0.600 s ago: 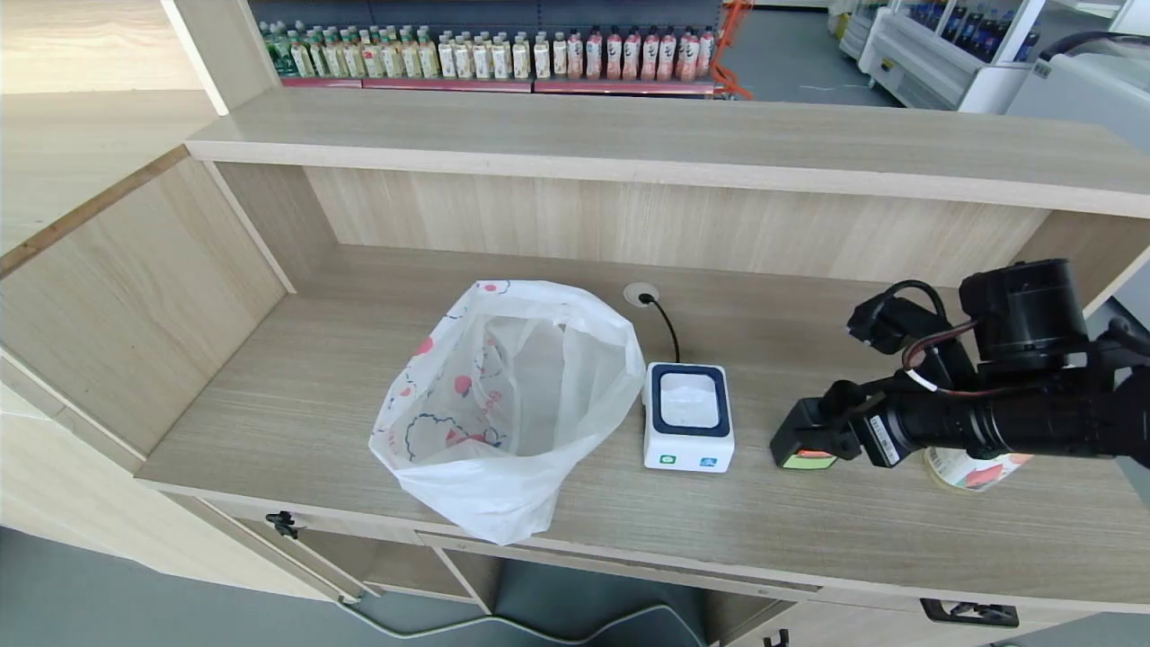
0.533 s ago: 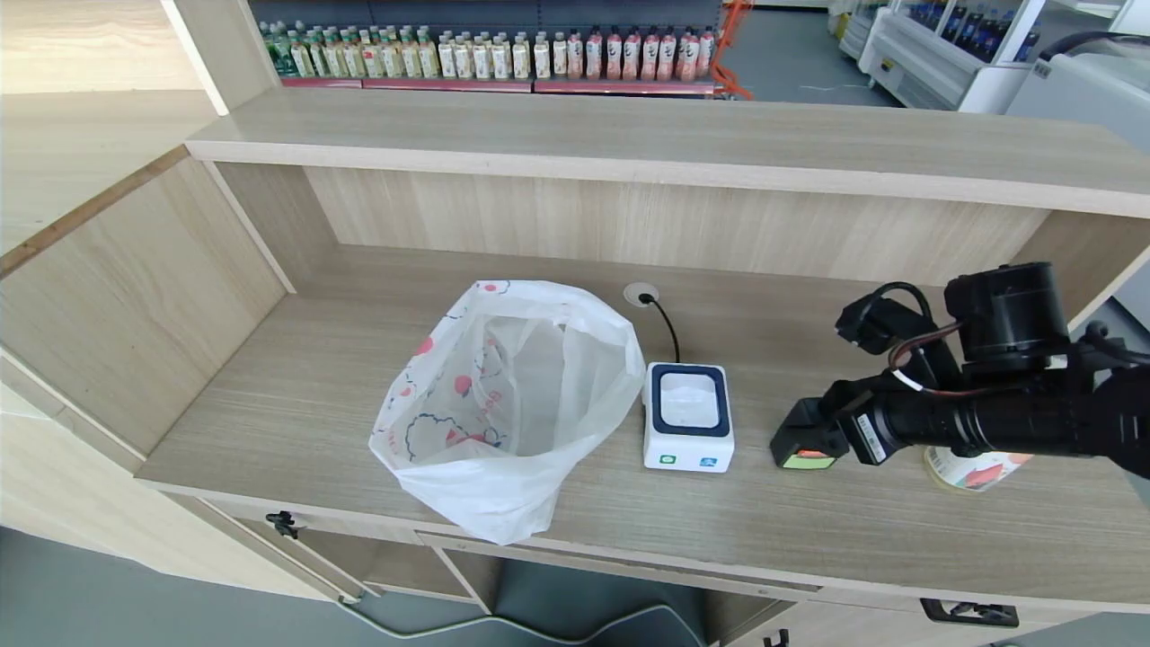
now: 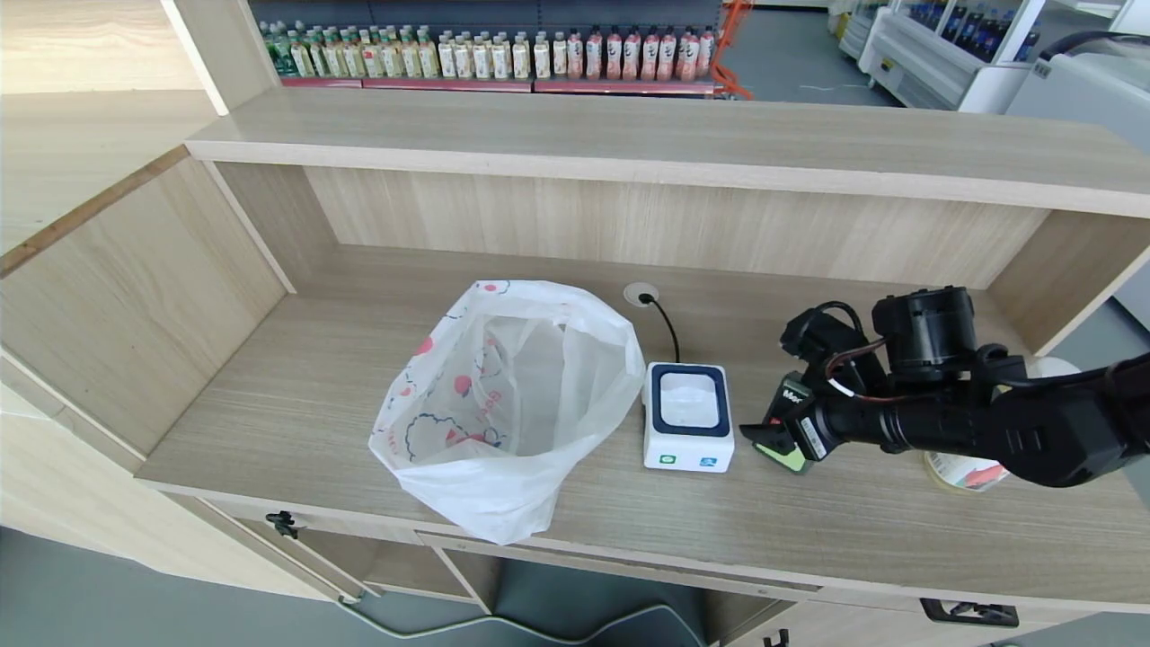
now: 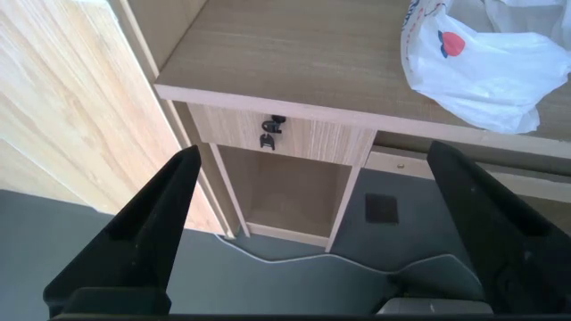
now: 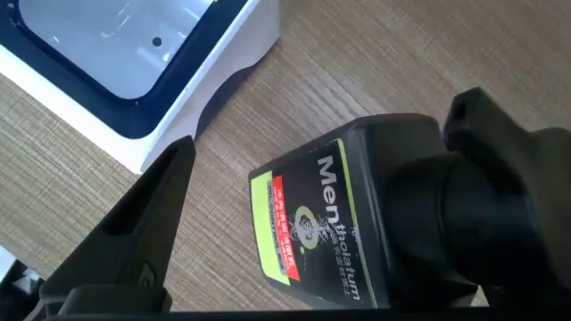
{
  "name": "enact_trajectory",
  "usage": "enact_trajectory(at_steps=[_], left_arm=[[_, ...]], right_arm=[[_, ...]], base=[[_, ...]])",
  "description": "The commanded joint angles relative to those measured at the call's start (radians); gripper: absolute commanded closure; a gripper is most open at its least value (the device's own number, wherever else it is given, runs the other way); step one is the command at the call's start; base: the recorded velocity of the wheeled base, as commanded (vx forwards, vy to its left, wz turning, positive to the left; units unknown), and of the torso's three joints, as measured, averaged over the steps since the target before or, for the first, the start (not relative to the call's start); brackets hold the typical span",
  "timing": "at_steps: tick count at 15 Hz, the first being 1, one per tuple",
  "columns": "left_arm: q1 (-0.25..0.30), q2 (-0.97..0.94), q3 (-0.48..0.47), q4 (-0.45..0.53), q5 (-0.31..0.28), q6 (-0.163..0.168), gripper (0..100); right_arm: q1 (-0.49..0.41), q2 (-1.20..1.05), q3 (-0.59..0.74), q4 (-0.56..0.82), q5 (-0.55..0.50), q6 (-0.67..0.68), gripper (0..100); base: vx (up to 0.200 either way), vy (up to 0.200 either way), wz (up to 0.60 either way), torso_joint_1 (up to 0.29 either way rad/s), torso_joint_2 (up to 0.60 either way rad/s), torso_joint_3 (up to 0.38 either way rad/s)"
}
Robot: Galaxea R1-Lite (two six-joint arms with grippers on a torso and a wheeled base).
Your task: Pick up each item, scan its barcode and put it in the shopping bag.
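Our left claw hangs spread wide below the desk's front edge. On the desk the white printed shopping bag stands open, with the scanner just beside it. Our right claw is open around 1 black container with a yellow-green and red label, tilted, just right of the scanner.

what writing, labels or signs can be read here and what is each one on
Black box at the open right gripper: a large white brand word, legible; the print on its red and yellow label is too small to read.
Scanner: two small front icons, green and blue, with no readable text.
Shopping bag: red and blue cartoon print, lettering blurred.
Shelf bottles: labels too small to read.
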Motion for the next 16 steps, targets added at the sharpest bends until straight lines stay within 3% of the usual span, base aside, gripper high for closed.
enact_trajectory(at_steps=[1,5,6,14,16], left_arm=[[0.0,0.0,0.0,0.0,0.0,0.0,0],[0.0,0.0,0.0,0.0,0.0,0.0,0],[0.0,0.0,0.0,0.0,0.0,0.0,0],[0.0,0.0,0.0,0.0,0.0,0.0,0],[0.0,0.0,0.0,0.0,0.0,0.0,0]], right_arm=[[0.007,0.02,-0.016,-0.002,0.009,-0.001,0],[0.002,-0.009,-0.01,-0.014,0.082,0.013,0],[0.002,-0.013,-0.009,-0.014,0.082,0.014,100],[-0.053,-0.099,0.068,-0.012,0.075,0.016,100],[-0.116,-0.224,0.056,-0.011,0.077,0.083,100]], base=[[0.0,0.0,0.0,0.0,0.0,0.0],[0.0,0.0,0.0,0.0,0.0,0.0],[0.0,0.0,0.0,0.0,0.0,0.0],[0.0,0.0,0.0,0.0,0.0,0.0],[0.0,0.0,0.0,0.0,0.0,0.0]])
